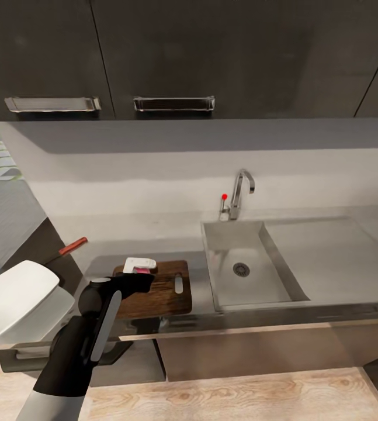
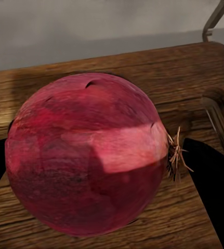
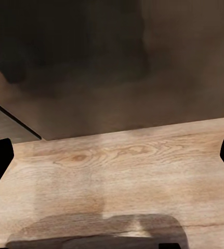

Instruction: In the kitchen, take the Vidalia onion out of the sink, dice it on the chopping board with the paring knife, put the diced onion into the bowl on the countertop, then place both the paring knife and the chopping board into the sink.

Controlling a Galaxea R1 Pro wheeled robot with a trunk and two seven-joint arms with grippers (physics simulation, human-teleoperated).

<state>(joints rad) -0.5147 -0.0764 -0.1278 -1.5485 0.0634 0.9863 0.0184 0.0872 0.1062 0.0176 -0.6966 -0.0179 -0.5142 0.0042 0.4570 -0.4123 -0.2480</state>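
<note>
The Vidalia onion, round and dark red with a dry root tuft, sits between the fingers of my left gripper, which is shut on it. It hangs close over the dark brown chopping board; I cannot tell whether they touch. In the head view, the left gripper is over the board's left half, a sliver of onion showing under it. The paring knife, with its red handle, lies on the countertop left of the board. The white bowl stands at the near left. The sink is right of the board. My right gripper is open above wood floor.
A tap with a red dot rises behind the basin, and a steel drainboard extends to its right. Dark wall cabinets hang above the counter. Light wood flooring runs along the counter front.
</note>
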